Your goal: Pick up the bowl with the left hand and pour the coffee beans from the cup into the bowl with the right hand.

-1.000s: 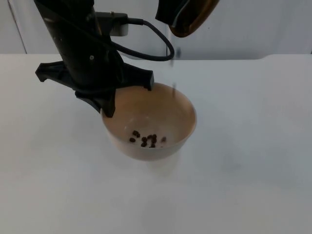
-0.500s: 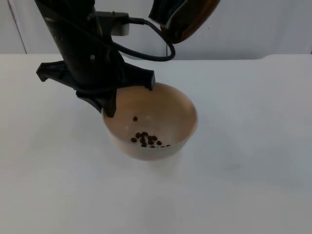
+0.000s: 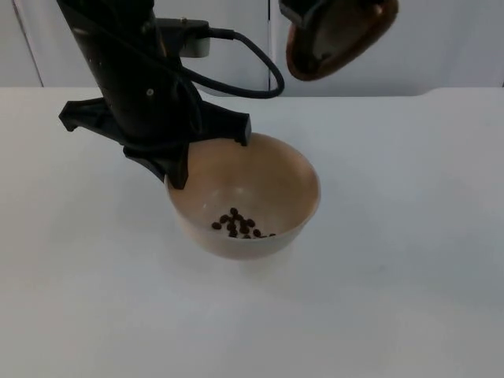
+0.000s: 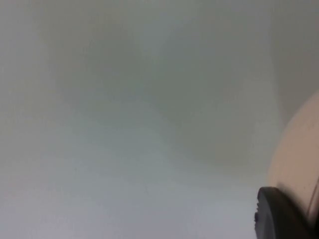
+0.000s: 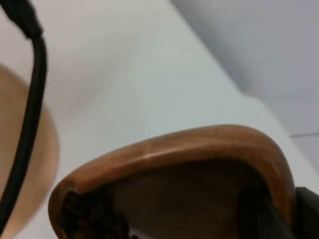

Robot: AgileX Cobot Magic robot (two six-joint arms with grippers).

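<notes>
Above table (image 3: 409,276): left gripper (image 3: 206,153) clamped on bowl (image 3: 291,189) rim | coffee beans (image 3: 239,224) in bowl | right gripper (image 3: 311,16) grips tilted brown cup (image 3: 342,43), beans inside | no readable markings

Top camera: looks down on my table (image 3: 409,299).
Left wrist: close at bowl (image 4: 299,164) wall.
Right wrist: hugs cup (image 5: 189,164); shares bowl.

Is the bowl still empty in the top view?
No: a small heap of dark coffee beans lies on the bottom of the bowl, which the left gripper holds by its rim.
</notes>
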